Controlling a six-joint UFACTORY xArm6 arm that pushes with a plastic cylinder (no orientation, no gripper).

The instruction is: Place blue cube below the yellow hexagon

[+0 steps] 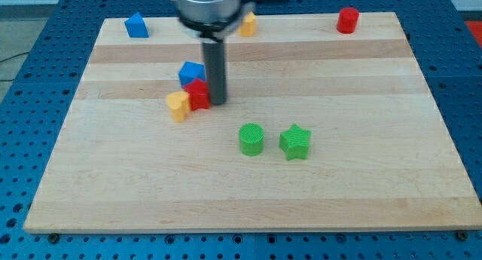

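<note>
The blue cube (191,72) sits left of centre on the wooden board (248,192). A red block (199,94) touches it just below, and the yellow heart (178,105) touches the red block at its lower left. My tip (218,102) stands right against the red block's right side, just below and right of the blue cube. The three blocks form a tight cluster.
A green cylinder (251,139) and a green star (295,142) lie lower right of the cluster. At the view's top edge are a blue block (136,25), a yellow block (248,24) partly behind the arm, and a red cylinder (347,20).
</note>
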